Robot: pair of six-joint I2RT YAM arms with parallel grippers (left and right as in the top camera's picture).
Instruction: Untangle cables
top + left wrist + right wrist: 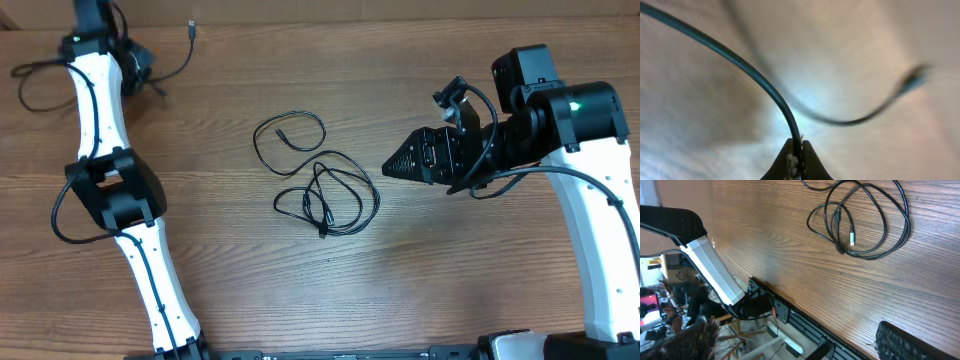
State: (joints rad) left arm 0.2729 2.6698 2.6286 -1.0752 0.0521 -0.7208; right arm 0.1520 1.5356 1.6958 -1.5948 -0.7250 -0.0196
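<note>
Left jaws are pinching shut on one cable (742,64), with the strand running up and away from the tips. A second, blurred stretch is curving off to the right of them toward what looks like a plug end (912,80). Right jaws are looking wide open with nothing in them, hovering over the surface (480,290). Remaining cables (325,195) are lying as a loose knot just ahead of the right jaws and well apart from the left jaws. A smaller open loop (290,133) is sitting beyond the knot; can't tell if it's touching.

Step in hand, as I'm reading it: left is parking its strand clear of the pile. Doing that well is meaning:
- holding the pinch firm
- dragging low and slow so the plug isn't whipping
- laying it out straight before letting go

Right should be going for an outer loop of the knot, not the crossing in the middle. It should be lifting gently so nothing is cinching tight.
</note>
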